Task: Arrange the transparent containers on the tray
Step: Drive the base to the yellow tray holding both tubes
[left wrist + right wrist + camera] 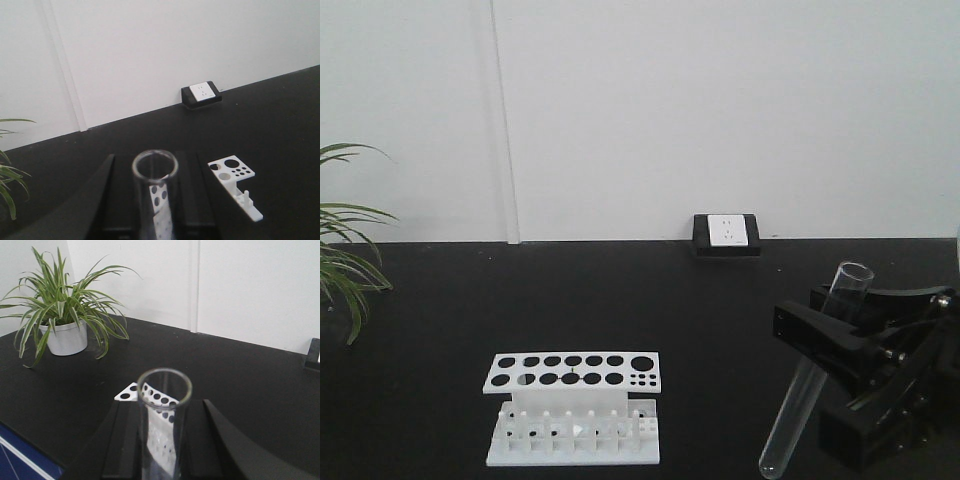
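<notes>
Since each claw pinches smooth glass on a short stretch, either tube might slip or crack on a jolt. The right gripper (832,325), lower right, clamps a tilted long clear glass test tube (798,410); the left gripper (152,167), bottom centre, clamps a second clear glass tube (155,210). No view shows the yellow plastic tray.

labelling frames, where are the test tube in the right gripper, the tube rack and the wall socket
test tube (792,418), front view, lower glass body
tube rack (550,370), front view, top plate
wall socket (726,230), front view, white face
</notes>
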Robot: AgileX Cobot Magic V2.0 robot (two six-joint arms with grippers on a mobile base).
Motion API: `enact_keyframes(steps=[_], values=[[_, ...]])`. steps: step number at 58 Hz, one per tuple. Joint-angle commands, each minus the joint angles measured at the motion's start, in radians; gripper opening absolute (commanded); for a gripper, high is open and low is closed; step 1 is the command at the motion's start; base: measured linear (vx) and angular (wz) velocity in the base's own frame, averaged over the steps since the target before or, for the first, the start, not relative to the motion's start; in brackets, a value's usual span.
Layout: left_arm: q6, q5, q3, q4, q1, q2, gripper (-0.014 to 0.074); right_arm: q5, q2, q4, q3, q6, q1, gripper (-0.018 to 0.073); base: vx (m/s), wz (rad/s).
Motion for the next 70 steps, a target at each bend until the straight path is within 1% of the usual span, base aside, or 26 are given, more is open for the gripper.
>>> enact_keyframes(steps=[1,70], values=[[-0.005,-0.079,-0.035,0.0,-0.006,-0.003,0.01,-0.085,-0.01,0.002,-0.032,-0.005,-0.003,0.0081,-0.21,-0.02],[-0.005,-0.079,-0.035,0.0,-0.006,-0.003,0.01,-0.085,-0.01,0.002,-0.032,-0.005,-0.003,0.0081,-0.24,0.05]])
